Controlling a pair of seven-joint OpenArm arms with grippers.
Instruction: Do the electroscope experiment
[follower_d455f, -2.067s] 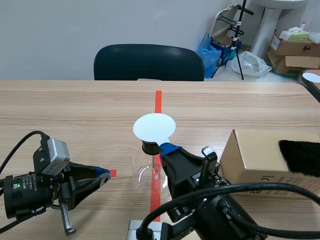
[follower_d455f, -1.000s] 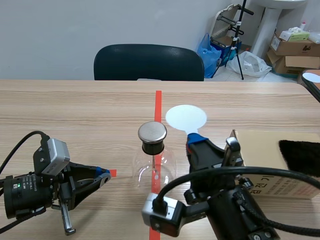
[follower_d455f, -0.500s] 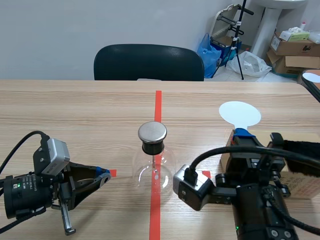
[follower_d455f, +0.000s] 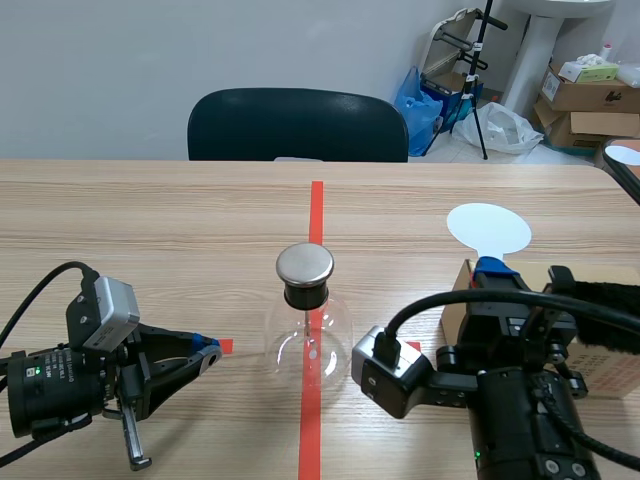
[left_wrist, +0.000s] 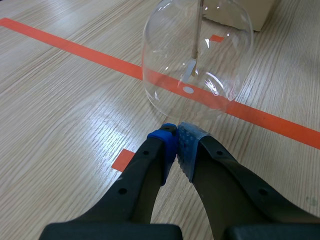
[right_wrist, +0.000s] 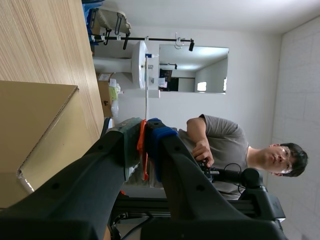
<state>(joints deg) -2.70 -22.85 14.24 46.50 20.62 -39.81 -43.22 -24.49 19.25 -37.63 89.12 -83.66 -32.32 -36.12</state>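
Note:
The electroscope, a clear glass flask (follower_d455f: 308, 335) with a round metal cap (follower_d455f: 305, 264), stands on the red tape line at the table's middle. My right gripper (follower_d455f: 490, 268) is shut on the handle of a white disc paddle (follower_d455f: 488, 228), held flat above the cardboard box (follower_d455f: 560, 290), well right of the cap. In the right wrist view the paddle (right_wrist: 146, 75) shows edge-on, its orange handle pressed between the fingers of my right gripper (right_wrist: 142, 131). My left gripper (follower_d455f: 205, 350) rests low at the left, shut on nothing. In its wrist view the left gripper (left_wrist: 177, 134) sits just short of the flask (left_wrist: 197, 60).
A black fur cloth (follower_d455f: 600, 312) lies on the box's right part. A dark chair (follower_d455f: 298, 125) stands behind the far table edge. A person (right_wrist: 225, 145) shows in the right wrist view beyond the box (right_wrist: 35, 130).
The right arm carried the white paddle from above the electroscope's cap off to the right, over the box. The left arm stayed still.

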